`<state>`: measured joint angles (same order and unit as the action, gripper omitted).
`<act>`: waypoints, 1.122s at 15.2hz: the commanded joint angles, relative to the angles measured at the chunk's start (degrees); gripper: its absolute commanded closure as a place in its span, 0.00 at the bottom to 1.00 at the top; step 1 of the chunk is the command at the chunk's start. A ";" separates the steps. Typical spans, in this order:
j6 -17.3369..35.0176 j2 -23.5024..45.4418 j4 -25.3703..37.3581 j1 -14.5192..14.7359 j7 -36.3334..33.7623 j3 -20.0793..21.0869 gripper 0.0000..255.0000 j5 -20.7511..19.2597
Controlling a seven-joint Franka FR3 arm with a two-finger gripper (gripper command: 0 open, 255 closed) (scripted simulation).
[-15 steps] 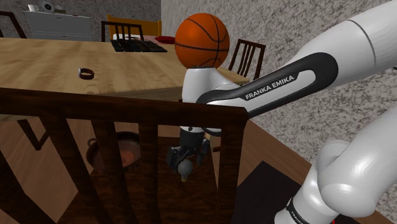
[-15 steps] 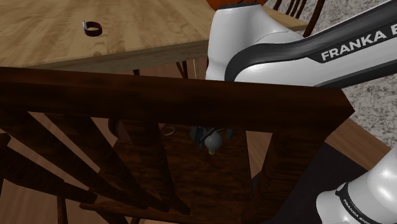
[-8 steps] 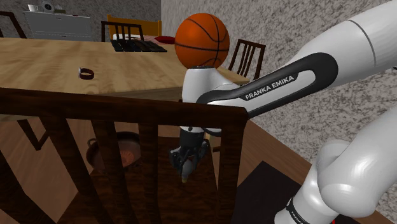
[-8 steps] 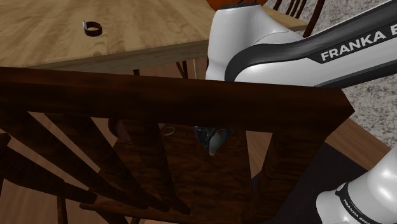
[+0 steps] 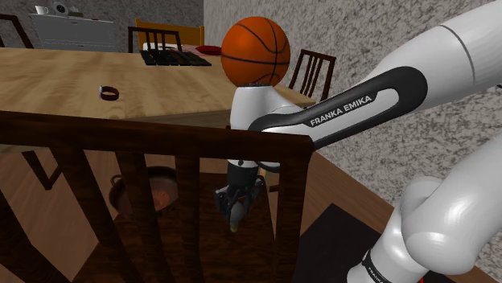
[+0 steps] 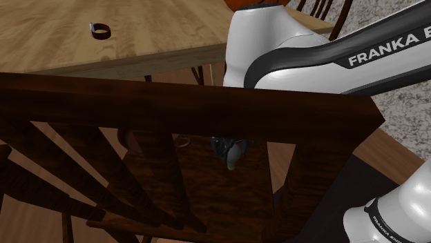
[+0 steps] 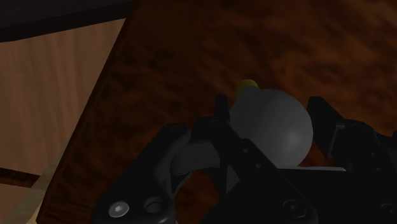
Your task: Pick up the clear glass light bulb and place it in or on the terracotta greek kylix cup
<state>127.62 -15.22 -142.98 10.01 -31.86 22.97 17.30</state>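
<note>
Wrist view: my gripper (image 7: 269,109) pinches the grey bulb (image 7: 275,127). I'd lift gently, clear the chair (image 5: 161,137), then head for the reddish cup (image 5: 161,191).

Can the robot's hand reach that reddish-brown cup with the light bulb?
Probably yes. The gripper, shut on the light bulb, hangs over a dark wooden surface, and the cup sits nearby with nothing visible between them.
</note>
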 commanded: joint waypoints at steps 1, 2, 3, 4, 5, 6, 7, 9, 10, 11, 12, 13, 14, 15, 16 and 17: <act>-0.87 -0.50 0.39 0.00 -0.04 -0.12 1.00 0.00; -1.75 -0.97 0.80 -0.01 -0.09 -0.24 1.00 -0.02; -2.62 -1.43 1.22 -0.01 -0.14 -0.36 1.00 -0.04; -3.48 -1.88 1.65 -0.02 -0.20 -0.48 1.00 -0.06; -4.34 -2.31 2.09 -0.03 -0.25 -0.61 1.00 -0.09; -5.20 -2.72 2.55 -0.04 -0.31 -0.73 1.00 -0.12; -6.05 -3.11 3.01 -0.05 -0.37 -0.85 1.00 -0.16; -7.74 -3.85 3.98 -0.07 -0.50 -1.09 1.00 -0.25; -8.58 -4.19 4.48 -0.09 -0.57 -1.21 1.00 -0.29; -9.42 -4.52 4.99 -0.11 -0.64 -1.33 1.00 -0.34; -10.24 -4.84 5.52 -0.12 -0.71 -1.45 1.00 -0.40; -11.07 -5.13 6.05 -0.14 -0.79 -1.57 1.00 -0.45; -11.89 -5.42 6.60 -0.16 -0.86 -1.69 1.00 -0.51; -12.71 -5.68 7.15 -0.19 -0.94 -1.80 1.00 -0.57; -13.52 -5.93 7.72 -0.21 -1.02 -1.92 1.00 -0.63; -14.33 -6.17 8.30 -0.23 -1.10 -2.03 1.00 -0.69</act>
<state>114.18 -20.90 -135.07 9.76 -32.90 21.08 16.60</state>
